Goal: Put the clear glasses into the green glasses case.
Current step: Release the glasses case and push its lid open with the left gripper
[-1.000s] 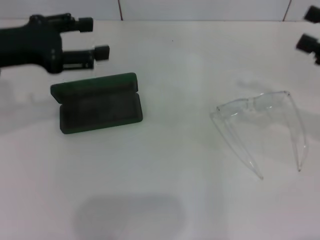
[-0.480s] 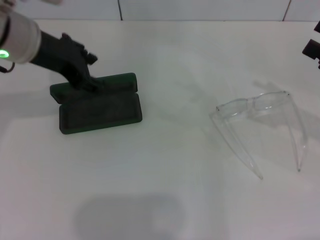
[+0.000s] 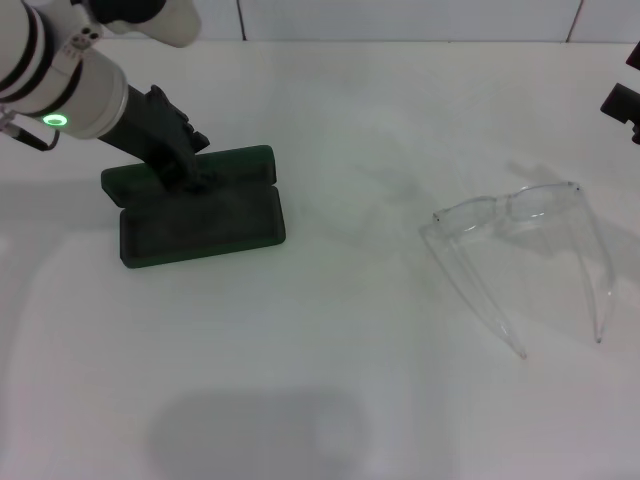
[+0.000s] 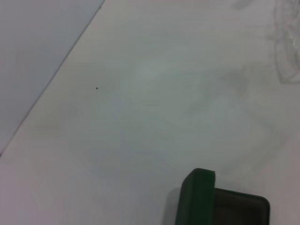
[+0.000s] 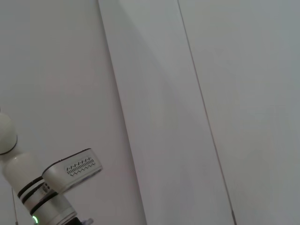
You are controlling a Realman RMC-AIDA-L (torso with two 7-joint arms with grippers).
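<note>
White surface (image 3: pixel 330 330), bounded at the far edge by a pale panelled wall.

Green glasses case (image 3: pixel 195 205): open, lying flat near the left edge of the surface, lid laid back toward the far edge, dark lining facing up. One corner of the case also visible in the left wrist view (image 4: pixel 199 197).

Clear glasses (image 3: pixel 525 250): resting on the surface toward the right edge, well apart from the case, front frame toward the far edge, both temple arms unfolded and pointing toward the near edge. Not held by anything.

Left gripper (image 3: pixel 190 172): lowered over the case at the hinge line between lid and base; cannot tell whether it is touching it. State of the fingers: part open.

Right gripper (image 3: pixel 622 100): at the far right edge of the head view, raised and clear of the glasses, only partly in frame. State of the fingers: open.
</note>
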